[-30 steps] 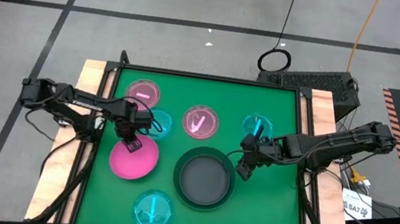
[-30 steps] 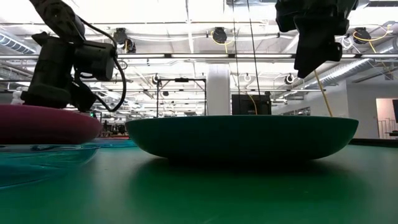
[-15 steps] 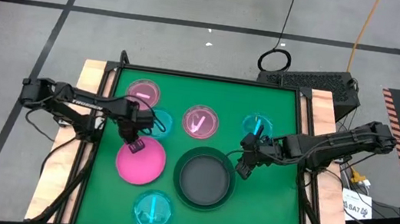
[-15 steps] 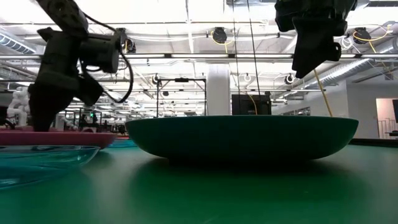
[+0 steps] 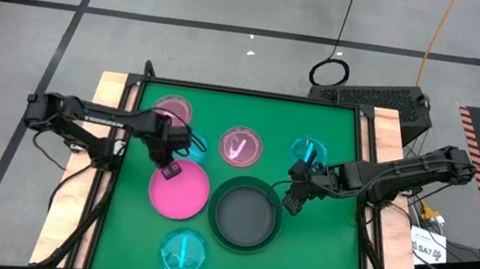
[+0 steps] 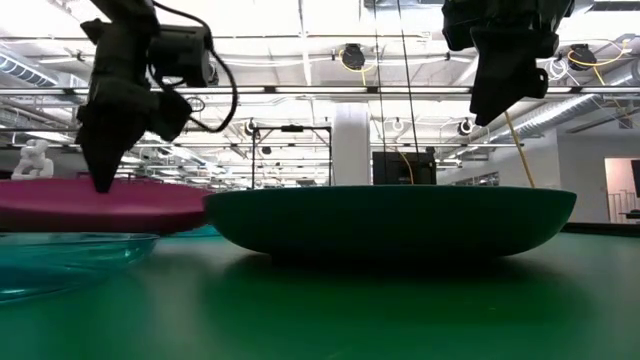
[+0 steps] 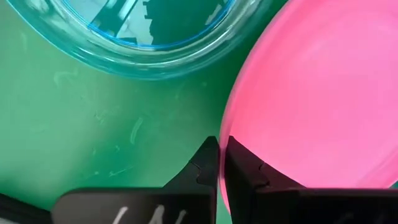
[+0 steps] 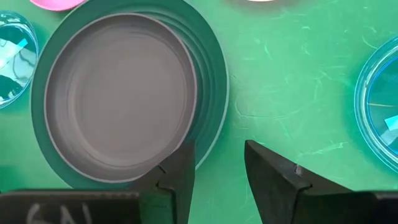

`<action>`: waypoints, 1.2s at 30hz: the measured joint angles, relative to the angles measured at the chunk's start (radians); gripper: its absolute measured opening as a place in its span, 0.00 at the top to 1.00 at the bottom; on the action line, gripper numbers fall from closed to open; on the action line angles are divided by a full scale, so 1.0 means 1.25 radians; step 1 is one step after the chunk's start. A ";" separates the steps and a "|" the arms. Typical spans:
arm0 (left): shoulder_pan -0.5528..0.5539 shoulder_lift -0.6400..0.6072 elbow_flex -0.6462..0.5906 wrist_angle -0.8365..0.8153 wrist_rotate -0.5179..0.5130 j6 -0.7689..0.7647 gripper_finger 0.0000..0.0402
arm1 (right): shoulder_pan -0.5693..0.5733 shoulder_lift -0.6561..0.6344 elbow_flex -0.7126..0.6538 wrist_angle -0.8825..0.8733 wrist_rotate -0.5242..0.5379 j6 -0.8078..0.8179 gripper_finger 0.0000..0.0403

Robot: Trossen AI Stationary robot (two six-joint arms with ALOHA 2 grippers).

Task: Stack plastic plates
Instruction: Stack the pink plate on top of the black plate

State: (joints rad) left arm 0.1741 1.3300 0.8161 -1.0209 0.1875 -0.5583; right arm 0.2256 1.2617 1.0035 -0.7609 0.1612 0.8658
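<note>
Left tool (image 5: 167, 170) clenched on the hot pink plate's (image 5: 180, 194) rim, beside the dark grey plates (image 5: 244, 214); right tool (image 5: 293, 200) released, hovering near them.

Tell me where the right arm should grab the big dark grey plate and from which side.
Probably its raised rim, on the edge nearest the right pincer. The dark grey plate lies flat and is too wide to span, so one finger should go inside the wall and one outside, coming down from above. The right pincer is open there already. The left pincer holds the hot pink plate by its rim likewise.
</note>
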 joint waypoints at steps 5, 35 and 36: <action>0.000 0.000 0.060 -0.047 0.003 0.006 0.97 | 0.000 0.000 0.000 0.000 0.000 -0.012 0.67; -0.004 -0.001 0.467 -0.234 -0.050 -0.126 0.97 | 0.019 -0.051 0.000 0.000 -0.046 -0.032 0.72; -0.005 -0.001 0.471 -0.235 -0.051 -0.127 0.97 | 0.022 -0.061 0.000 0.001 -0.047 -0.032 0.74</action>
State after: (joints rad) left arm 0.1678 1.3293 1.4048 -1.3143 0.1238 -0.7165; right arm 0.2529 1.1850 1.0035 -0.7601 0.1025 0.8257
